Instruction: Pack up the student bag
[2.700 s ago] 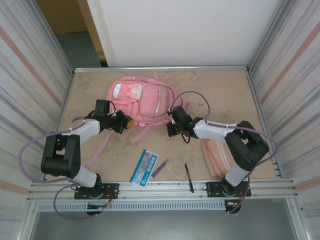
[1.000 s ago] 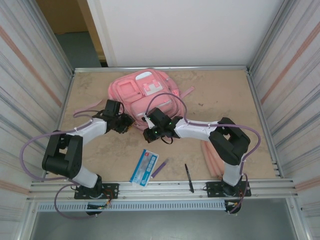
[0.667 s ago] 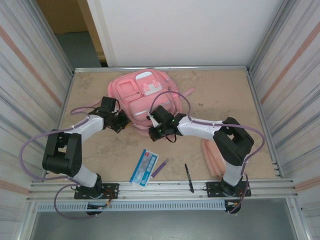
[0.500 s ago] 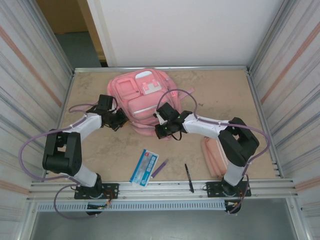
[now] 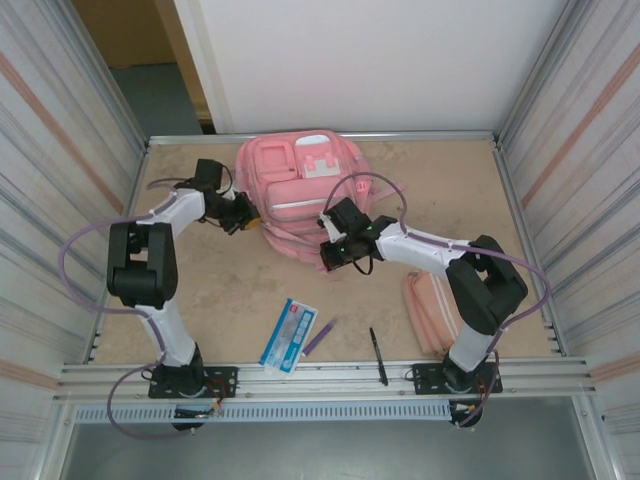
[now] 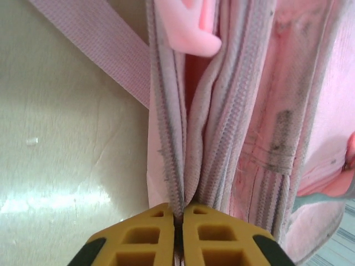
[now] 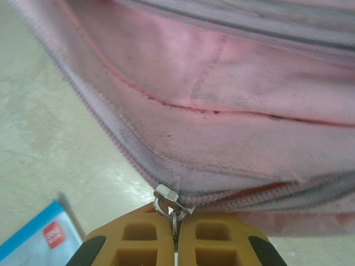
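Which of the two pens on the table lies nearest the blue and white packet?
The slim purple pen, slanted right beside the blue and white packet; the slim black pen lies apart, further right.

The student bag was a large pink fabric backpack with a white patch, lying flat with its front pockets facing up. Its side zip seam ran straight ahead of the left gripper, pinched between the tips. Its metal zip pull sat clamped at the right gripper, with the soiled pink body spreading beyond.
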Controlling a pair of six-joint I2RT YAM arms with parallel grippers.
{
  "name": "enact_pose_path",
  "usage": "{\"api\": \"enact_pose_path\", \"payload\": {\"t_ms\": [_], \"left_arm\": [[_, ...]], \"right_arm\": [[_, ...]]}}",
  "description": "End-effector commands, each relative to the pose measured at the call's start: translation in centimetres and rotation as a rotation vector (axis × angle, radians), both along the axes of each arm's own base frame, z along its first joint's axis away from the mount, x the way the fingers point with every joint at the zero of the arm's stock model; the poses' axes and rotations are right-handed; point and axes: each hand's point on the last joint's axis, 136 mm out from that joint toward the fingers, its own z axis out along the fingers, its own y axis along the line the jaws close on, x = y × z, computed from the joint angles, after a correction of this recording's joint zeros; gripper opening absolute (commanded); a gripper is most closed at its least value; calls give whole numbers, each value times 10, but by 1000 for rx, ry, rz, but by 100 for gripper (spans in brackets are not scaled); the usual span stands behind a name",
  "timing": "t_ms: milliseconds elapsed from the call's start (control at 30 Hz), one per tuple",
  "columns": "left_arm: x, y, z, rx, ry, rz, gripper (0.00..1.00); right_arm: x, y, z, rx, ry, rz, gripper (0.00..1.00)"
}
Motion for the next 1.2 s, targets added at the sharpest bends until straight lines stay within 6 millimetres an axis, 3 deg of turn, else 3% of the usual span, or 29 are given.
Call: {"api": "enact_pose_path", "payload": {"t_ms": [0, 100, 200, 267, 433, 533, 667, 800, 867, 1033, 1167], "left_arm": [[41, 22, 27, 19, -140, 38, 18], [34, 22, 30, -6, -134, 68, 28], [9, 32, 34, 19, -149, 141, 43], [-16, 38, 35, 45, -139, 167, 47], [-79, 43, 23, 67, -54, 182, 54], [-104, 44, 22, 99, -54, 192, 57], [-114, 20, 19, 29, -68, 174, 59], [-104, 0, 20, -13, -105, 179, 59], [-100, -10, 20, -27, -109, 157, 58], [-105, -15, -4, -12, -37, 118, 44], [-105, -8, -7, 22, -44, 107, 12]], "right_arm": [[-33, 24, 1, -13, 75, 100, 0], [-28, 57, 6, 23, 69, 124, 0], [-25, 85, 12, 64, 67, 141, 0], [-26, 100, 15, 95, 64, 160, 0], [-28, 113, 13, 123, 89, 176, 0], [-36, 121, 14, 165, 121, 203, 0], [-45, 131, 16, 191, 134, 223, 0], [-55, 143, 16, 218, 148, 242, 0], [-57, 146, 14, 217, 158, 238, 0], [-57, 136, 11, 179, 155, 206, 0], [-56, 120, 6, 143, 160, 177, 0]]}}
